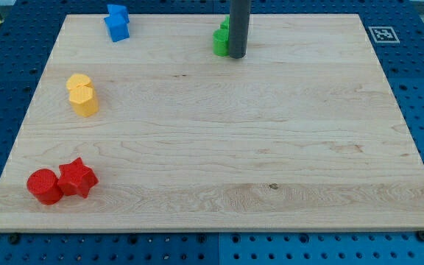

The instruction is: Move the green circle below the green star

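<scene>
The dark rod comes down from the view's top and my tip [236, 55] rests on the board right beside the green blocks, on their right side. The green circle [219, 42] stands at the top centre of the wooden board [219, 132], touching or nearly touching the rod. Another green block [225, 26], partly hidden behind the rod, sits just above the circle; its shape cannot be made out, so I cannot tell whether it is the star.
Two blue blocks [116, 22] sit at the top left. Two yellow blocks [82, 94] stand at the left edge. A red circle [43, 185] and a red star [77, 178] touch at the bottom left.
</scene>
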{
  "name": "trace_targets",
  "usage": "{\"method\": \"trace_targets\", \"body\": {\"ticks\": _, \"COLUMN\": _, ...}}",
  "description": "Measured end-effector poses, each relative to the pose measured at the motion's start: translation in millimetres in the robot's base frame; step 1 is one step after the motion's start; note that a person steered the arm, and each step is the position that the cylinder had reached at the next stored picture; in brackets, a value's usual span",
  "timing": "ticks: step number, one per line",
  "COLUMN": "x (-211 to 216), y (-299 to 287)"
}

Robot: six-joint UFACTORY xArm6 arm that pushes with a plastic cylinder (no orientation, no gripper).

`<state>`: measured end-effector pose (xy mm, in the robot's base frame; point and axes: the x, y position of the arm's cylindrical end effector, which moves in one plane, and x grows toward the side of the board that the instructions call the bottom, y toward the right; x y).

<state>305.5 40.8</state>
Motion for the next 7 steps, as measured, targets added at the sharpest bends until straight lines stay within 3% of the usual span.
{"method": "trace_targets", "body": {"ticks": 3, "x": 18.8, "y": -23.6}}
{"method": "trace_targets", "body": {"ticks": 4, "x": 19.4, "y": -75.2}}
{"method": "trace_targets", "body": {"ticks": 7, "x": -16.5, "y": -71.0}}
